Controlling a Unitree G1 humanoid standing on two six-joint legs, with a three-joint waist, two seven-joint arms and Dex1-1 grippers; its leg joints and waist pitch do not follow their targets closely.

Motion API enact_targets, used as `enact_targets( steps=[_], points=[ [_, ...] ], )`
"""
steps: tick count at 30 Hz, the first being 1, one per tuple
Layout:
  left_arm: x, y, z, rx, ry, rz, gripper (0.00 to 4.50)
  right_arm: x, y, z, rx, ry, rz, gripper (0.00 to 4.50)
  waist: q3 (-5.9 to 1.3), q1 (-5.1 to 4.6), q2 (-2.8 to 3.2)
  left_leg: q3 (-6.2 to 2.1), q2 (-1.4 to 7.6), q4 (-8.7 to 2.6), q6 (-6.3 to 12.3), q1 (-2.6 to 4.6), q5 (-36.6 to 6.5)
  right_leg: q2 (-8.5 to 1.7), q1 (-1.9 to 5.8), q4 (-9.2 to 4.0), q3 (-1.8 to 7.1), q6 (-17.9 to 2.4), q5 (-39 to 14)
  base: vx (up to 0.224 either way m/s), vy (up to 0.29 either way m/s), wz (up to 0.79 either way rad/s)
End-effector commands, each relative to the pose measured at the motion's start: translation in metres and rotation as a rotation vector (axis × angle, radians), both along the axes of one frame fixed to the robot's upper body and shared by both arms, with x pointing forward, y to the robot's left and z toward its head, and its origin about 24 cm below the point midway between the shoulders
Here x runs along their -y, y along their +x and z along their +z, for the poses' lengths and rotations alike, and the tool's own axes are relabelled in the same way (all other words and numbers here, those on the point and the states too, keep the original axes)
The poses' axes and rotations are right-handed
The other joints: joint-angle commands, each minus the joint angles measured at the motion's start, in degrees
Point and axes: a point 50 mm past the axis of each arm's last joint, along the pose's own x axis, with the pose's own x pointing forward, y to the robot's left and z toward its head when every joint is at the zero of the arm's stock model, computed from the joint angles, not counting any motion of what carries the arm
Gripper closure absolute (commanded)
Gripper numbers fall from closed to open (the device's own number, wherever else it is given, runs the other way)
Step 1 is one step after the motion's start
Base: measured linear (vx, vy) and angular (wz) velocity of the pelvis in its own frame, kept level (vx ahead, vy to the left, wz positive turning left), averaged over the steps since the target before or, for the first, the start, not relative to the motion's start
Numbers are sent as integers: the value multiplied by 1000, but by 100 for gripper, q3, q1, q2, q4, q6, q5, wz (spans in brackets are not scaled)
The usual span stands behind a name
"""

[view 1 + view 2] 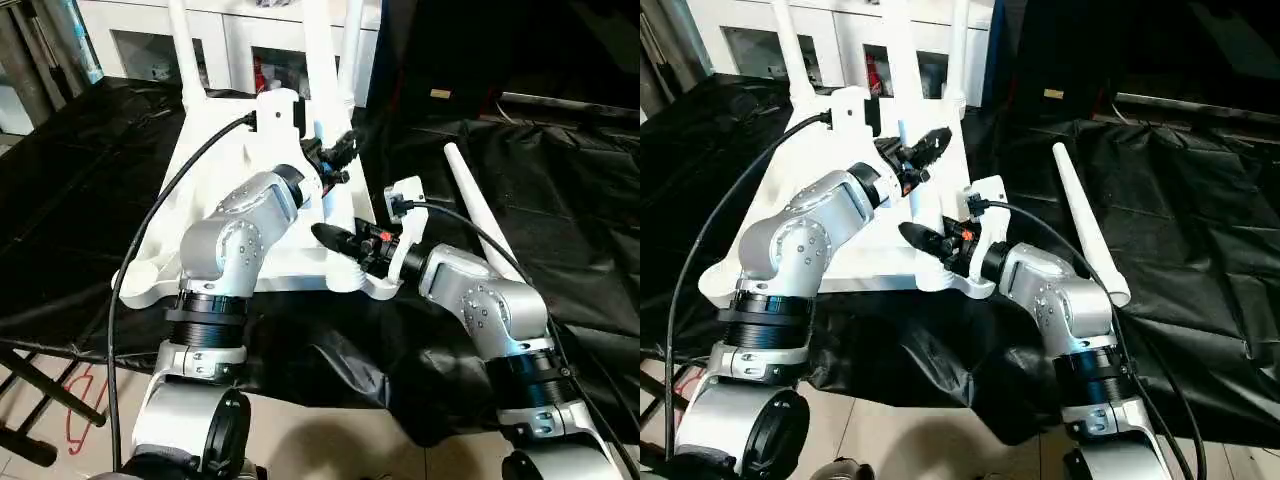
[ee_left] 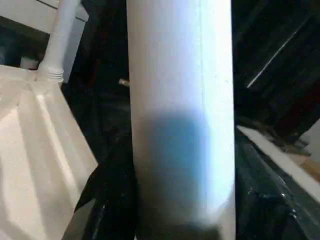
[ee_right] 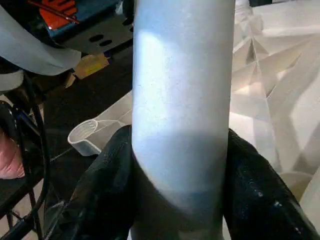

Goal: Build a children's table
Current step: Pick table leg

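The upturned table top (image 1: 215, 190) lies on the black sheet; near its right front corner stands the upright leg (image 1: 322, 90), long axis toward twelve o'clock. Both pincers clamp this tube: the left gripper (image 1: 338, 158) higher, the right gripper (image 1: 345, 243) lower (nearer the socket). A spare leg (image 1: 482, 222) lies at three o'clock.

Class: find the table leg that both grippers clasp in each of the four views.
Left eye view: leg rising at top centre.
Right eye view: leg upright, left of centre.
Left wrist view: broad tube, centre.
Right wrist view: broad tube, centre.
Shared landmark: the tabletop's ribbed underside.
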Motion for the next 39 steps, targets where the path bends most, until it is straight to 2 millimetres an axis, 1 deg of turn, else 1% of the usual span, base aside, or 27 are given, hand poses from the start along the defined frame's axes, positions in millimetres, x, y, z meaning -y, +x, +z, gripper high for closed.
enact_targets(
  steps=[1,2,4,5,6,7,8,9,10,11,13,14,20,23,24,25,27,29,30,35,37,38,39],
  points=[
    [1,-3,-1,9,-33,-42,261,2,2,21,67,62,26,192,-458,-4,6,-118,177,-346,-59,139,-1139,-391,275,-445,208,-908,-1211,0,0,0],
    [1,-4,-1,13,-37,-56,262,3,1,21,63,68,34,192,-462,-4,6,-117,178,-344,-47,139,-1122,-391,276,-438,210,-912,-1177,0,0,0],
    [3,-9,4,43,-86,-183,264,8,-2,22,64,50,82,165,-462,11,4,-115,175,-343,-21,142,-1093,-392,281,-430,209,-936,-1160,0,0,0],
    [3,-11,5,49,-98,-216,264,10,-3,22,63,44,99,165,-467,15,4,-115,180,-343,-13,150,-1077,-387,283,-420,205,-958,-1120,0,0,0],
    [3,-13,7,61,-110,-264,264,12,-4,22,63,34,122,152,-461,19,6,-108,176,-339,-12,156,-1079,-384,272,-424,206,-971,-1119,0,0,0],
    [3,-16,8,74,-119,-324,264,15,-7,22,51,33,150,144,-464,29,8,-109,182,-339,-4,151,-1051,-388,279,-411,211,-1003,-1055,0,0,0],
    [2,-17,9,79,-123,-353,264,17,-8,22,43,35,165,144,-462,22,-22,-104,177,-343,17,149,-1037,-375,282,-409,206,-1026,-1027,0,0,0],
    [2,-17,9,79,-123,-353,264,17,-8,22,43,35,165,141,-461,26,-15,-105,174,-341,20,147,-1038,-386,286,-402,207,-1040,-1045,0,0,0],
    [-1,-19,9,105,-110,-425,264,22,-14,25,28,62,235,140,-454,19,-16,-105,182,-343,11,144,-1079,-396,280,-414,208,-1056,-1110,0,0,0],
    [-2,-21,11,126,-123,-470,264,24,-18,25,23,56,272,140,-453,33,-42,-101,171,-341,62,146,-1105,-397,303,-437,212,-995,-1253,0,0,0],
    [-4,-22,12,141,-135,-502,264,26,-20,25,18,51,297,140,-448,32,-23,-105,182,-345,56,146,-1040,-395,285,-424,214,-967,-1242,0,0,0],
    [-7,-24,15,172,-168,-583,264,28,-24,23,3,36,345,140,-448,35,-46,-97,174,-336,56,151,-1042,-399,284,-431,209,-983,-1282,0,0,0],
    [-10,-35,26,250,-259,-761,264,29,-29,21,-17,28,398,140,-449,32,-32,-96,185,-334,21,156,-1085,-411,276,-414,213,-1083,-1340,0,0,0],
    [-8,-37,28,259,-269,-789,265,28,-30,20,-24,35,400,140,-448,32,-32,-98,188,-333,0,157,-1098,-415,276,-416,215,-1063,-1388,0,0,0],
    [-7,-38,28,264,-278,-804,265,26,-30,20,-28,43,404,156,-448,32,-17,-99,188,-336,-12,160,-1099,-411,271,-418,214,-1063,-1391,0,0,0],
    [-7,-38,28,264,-278,-804,265,26,-30,20,-28,43,404,156,-447,27,-24,-98,186,-336,-13,155,-1101,-406,272,-423,214,-1056,-1395,0,0,0],
    [-7,-38,27,265,-282,-816,265,24,-30,19,-30,52,402,176,-448,28,-13,-103,190,-340,-33,165,-1126,-406,270,-421,213,-1041,-1417,0,0,0],
    [-7,-38,26,263,-284,-820,265,23,-30,18,-31,62,399,192,-454,27,-20,-103,188,-339,-39,160,-1115,-407,275,-416,214,-1039,-1397,0,0,0],
    [-7,-38,26,263,-284,-821,265,23,-30,18,-32,63,398,192,-455,30,-18,-103,190,-338,-41,165,-1102,-405,272,-412,215,-1044,-1369,0,0,0],
    [-8,-36,25,248,-282,-805,265,21,-30,17,-36,64,391,244,-458,38,-5,-104,188,-338,-39,164,-1058,-400,278,-399,213,-1069,-1245,0,0,0],
    [-9,-33,25,235,-283,-779,265,21,-29,17,-33,64,382,249,-458,37,-3,-102,187,-337,-44,163,-1076,-405,281,-402,215,-1071,-1259,0,0,0],
    [-9,-31,25,224,-286,-759,209,21,-28,17,-30,64,371,252,-455,34,-10,-103,185,-340,-62,160,-1104,-402,282,-401,214,-1059,-1291,0,0,0],
    [-9,-29,25,230,-259,-727,195,21,-26,17,-21,63,349,254,-459,37,-1,-105,187,-337,-71,163,-1101,-409,281,-405,214,-1059,-1297,0,0,0]
  ],
)
